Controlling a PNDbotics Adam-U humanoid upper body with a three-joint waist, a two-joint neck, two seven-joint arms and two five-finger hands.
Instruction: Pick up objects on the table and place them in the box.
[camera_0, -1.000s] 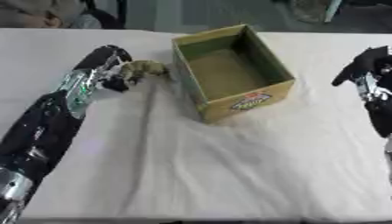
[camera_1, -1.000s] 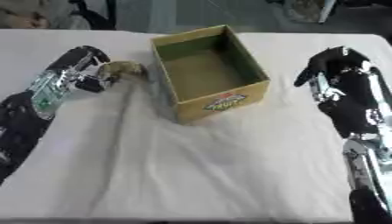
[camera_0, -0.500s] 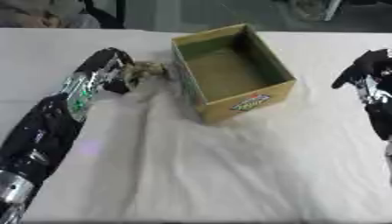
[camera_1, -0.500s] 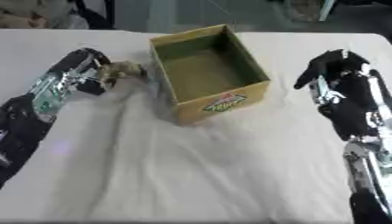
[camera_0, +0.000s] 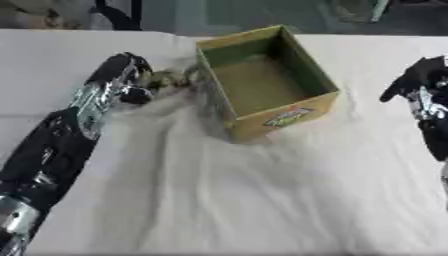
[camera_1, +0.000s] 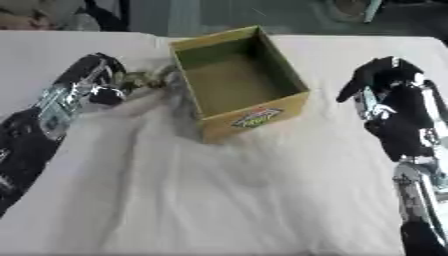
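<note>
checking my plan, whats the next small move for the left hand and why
Probably lift the left hand and carry the small olive object right, over the box wall. The hand is at the object just left of the box, and the box looks empty, so nothing appears placed yet.

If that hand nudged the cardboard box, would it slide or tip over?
Probably slide: the box looks empty and open-topped, so likely light, and sits on a broad flat base. The wrinkled cloth might drag along with it, bunching rather than letting it glide.
</note>
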